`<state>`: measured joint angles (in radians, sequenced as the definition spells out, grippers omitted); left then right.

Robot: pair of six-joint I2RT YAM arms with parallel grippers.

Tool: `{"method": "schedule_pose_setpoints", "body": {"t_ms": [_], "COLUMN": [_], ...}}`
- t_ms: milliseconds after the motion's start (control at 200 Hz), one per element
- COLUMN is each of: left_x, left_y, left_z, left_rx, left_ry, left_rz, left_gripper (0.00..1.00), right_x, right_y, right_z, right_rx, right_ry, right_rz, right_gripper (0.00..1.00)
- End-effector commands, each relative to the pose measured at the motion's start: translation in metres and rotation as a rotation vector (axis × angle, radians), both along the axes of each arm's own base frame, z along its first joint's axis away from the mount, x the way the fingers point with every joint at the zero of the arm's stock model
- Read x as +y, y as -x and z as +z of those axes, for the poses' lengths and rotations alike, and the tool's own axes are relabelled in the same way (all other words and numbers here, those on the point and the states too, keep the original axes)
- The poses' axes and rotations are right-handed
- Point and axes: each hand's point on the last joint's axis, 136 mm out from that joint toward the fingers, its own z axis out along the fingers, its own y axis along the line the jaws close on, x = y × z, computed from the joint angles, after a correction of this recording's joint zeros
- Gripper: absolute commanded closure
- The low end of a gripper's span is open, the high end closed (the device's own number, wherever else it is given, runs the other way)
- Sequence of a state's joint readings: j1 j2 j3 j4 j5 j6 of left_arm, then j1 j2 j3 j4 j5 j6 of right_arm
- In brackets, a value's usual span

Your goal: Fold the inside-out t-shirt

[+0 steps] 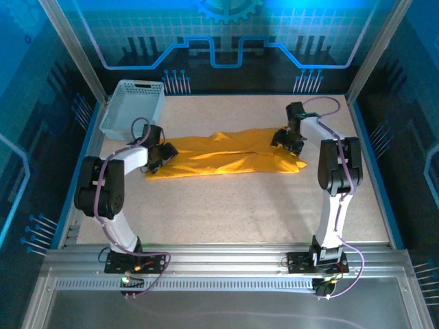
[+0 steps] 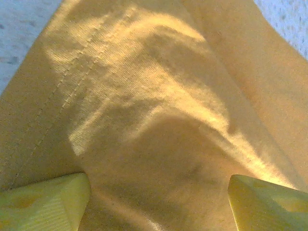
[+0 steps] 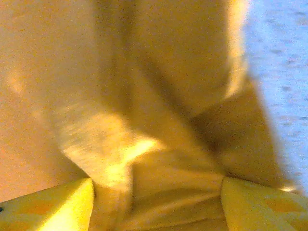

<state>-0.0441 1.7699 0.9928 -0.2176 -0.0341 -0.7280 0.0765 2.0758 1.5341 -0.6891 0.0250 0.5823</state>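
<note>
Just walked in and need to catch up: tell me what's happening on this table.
Two robot arms are working on a mustard t-shirt, which lies in a long rumpled band across the table. The left gripper is low over its left end, the right gripper over its right end, both open with cloth between the fingertips.

A light blue basket (image 1: 130,125) (lattice-walled) sits far left on the table (image 1: 226,205).
</note>
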Motion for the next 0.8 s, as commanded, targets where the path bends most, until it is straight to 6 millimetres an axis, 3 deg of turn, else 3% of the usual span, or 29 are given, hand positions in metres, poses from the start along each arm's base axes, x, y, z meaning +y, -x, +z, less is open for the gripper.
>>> {"method": "schedule_pose_setpoints", "body": {"t_ms": [0, 185, 335, 465, 575, 685, 795], "left_x": [0.017, 0.001, -0.024, -0.056, -0.092, -0.119, -0.121], "left_y": [0.032, 0.014, 0.009, 0.006, 0.006, 0.007, 0.004], "left_z": [-0.026, 0.016, 0.043, 0.053, 0.055, 0.041, 0.021], "left_rx": [0.106, 0.038, 0.007, -0.010, -0.013, 0.015, 0.048], "left_ry": [0.021, -0.030, -0.080, -0.089, -0.094, -0.083, -0.084], "left_rz": [0.064, -0.024, -0.096, -0.167, -0.243, -0.285, -0.271], "left_gripper": [0.18, 0.11, 0.05, 0.04, 0.04, 0.04, 0.04], "right_x": [-0.028, -0.031, 0.005, 0.024, 0.050, 0.070, 0.073], "right_y": [-0.001, -0.001, -0.002, -0.010, -0.031, -0.044, -0.047], "right_z": [0.008, 0.050, 0.081, 0.073, 0.067, 0.057, 0.037], "right_rx": [-0.037, -0.121, -0.204, -0.161, -0.182, -0.126, -0.072], "right_ry": [-0.007, 0.031, 0.072, 0.120, 0.034, 0.037, 0.054], "right_rz": [-0.093, -0.051, 0.095, 0.167, 0.268, 0.344, 0.335], "right_gripper": [0.28, 0.28, 0.29, 0.29, 0.29, 0.30, 0.30]}}
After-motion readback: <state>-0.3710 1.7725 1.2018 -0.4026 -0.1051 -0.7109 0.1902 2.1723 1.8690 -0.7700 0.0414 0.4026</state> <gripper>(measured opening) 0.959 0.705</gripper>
